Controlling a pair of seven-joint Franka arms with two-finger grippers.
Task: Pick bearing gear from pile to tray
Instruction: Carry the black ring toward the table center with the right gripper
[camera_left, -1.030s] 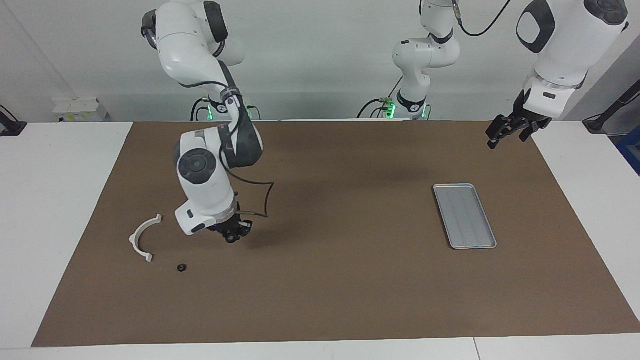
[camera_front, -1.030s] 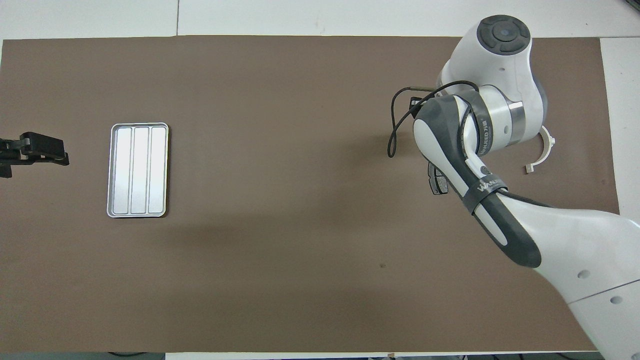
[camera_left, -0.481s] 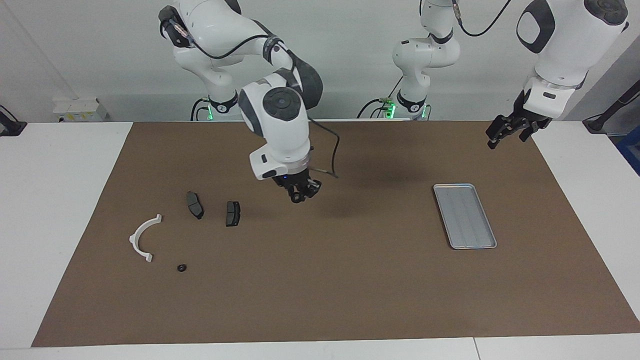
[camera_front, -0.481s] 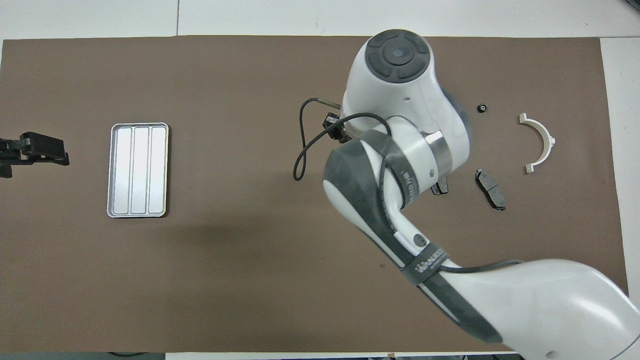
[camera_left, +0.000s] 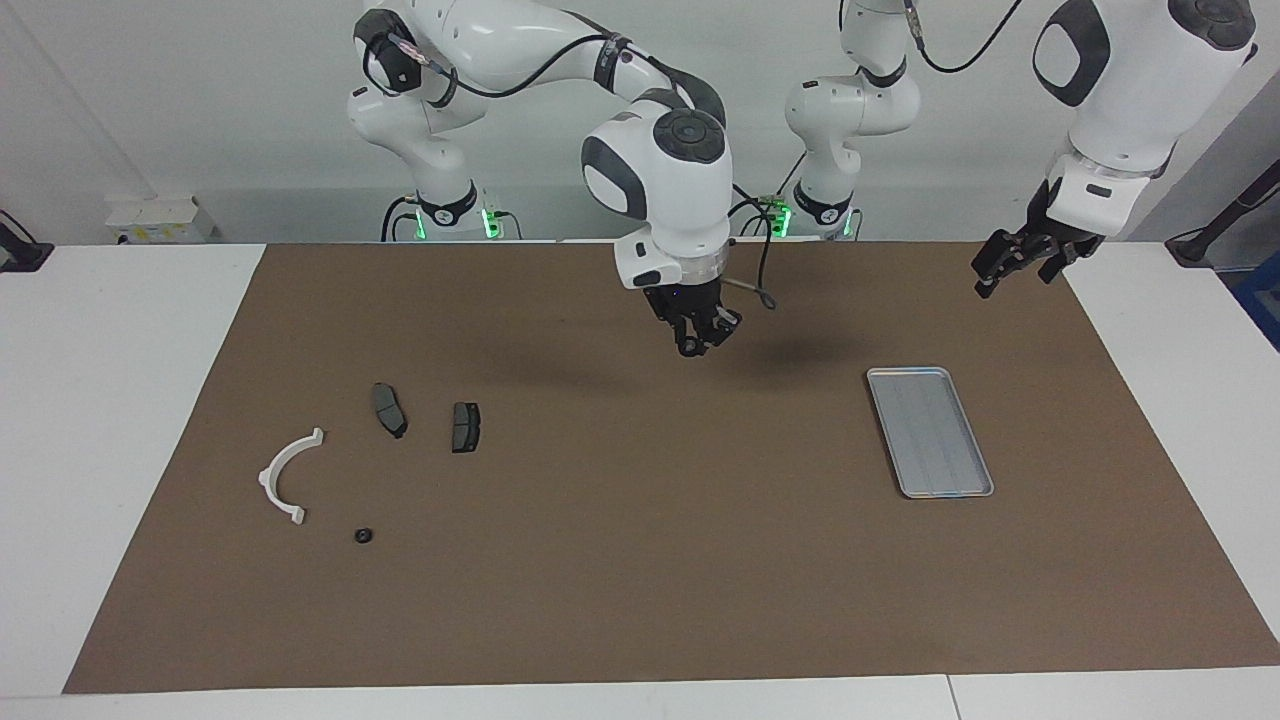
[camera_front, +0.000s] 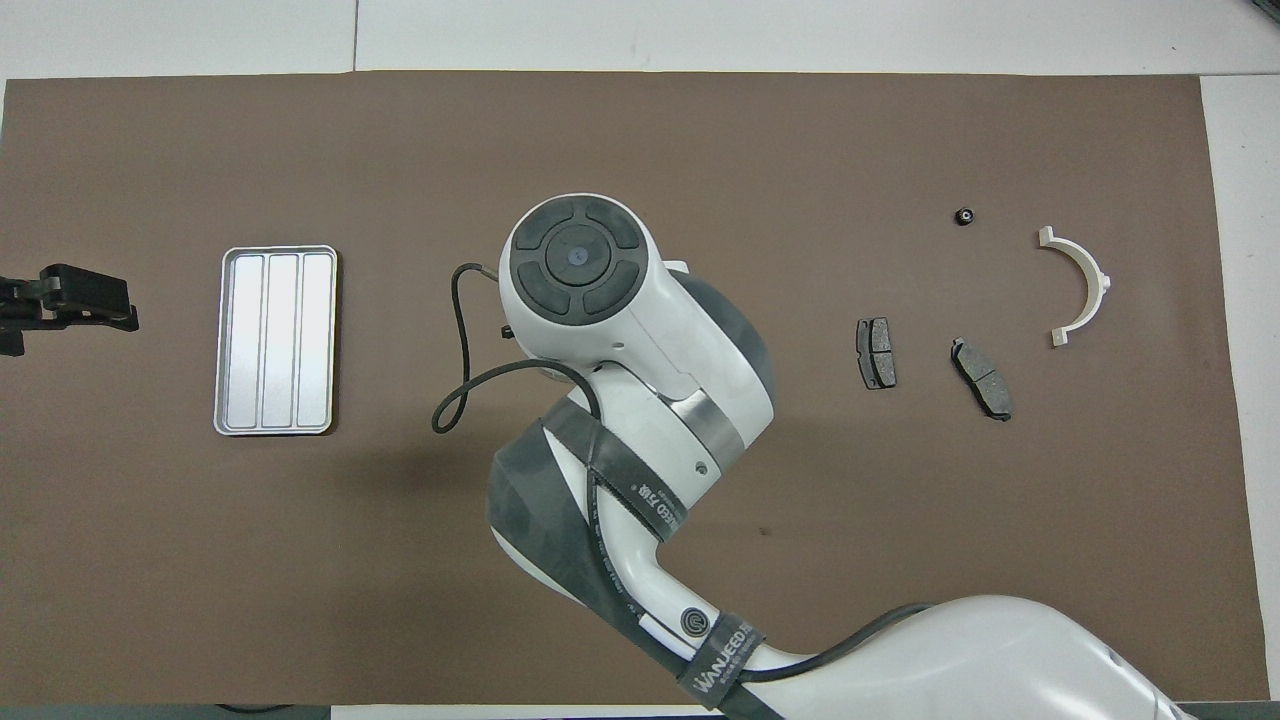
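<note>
Facing view: the right gripper (camera_left: 697, 338) hangs above the bare brown mat (camera_left: 640, 600) mid-table, fingertips pinched nearly together; whether a small ring sits between them cannot be told. The tray (camera_left: 930, 431) lies toward the left arm's end, its long axis running away from the robots, empty. The left gripper (camera_left: 1012, 262) waits raised with its fingers spread, over the mat's short edge, closer to the tray than the right one.

Overhead view: the pile stays at the right arm's end: 1 black ring (camera_front: 964, 215), a white half-ring bracket (camera_front: 1085, 284) and 2 dark pad plates (camera_front: 876, 352) (camera_front: 981, 377). Between the right arm's wrist (camera_front: 590, 275) and the tray, the mat is unobstructed.
</note>
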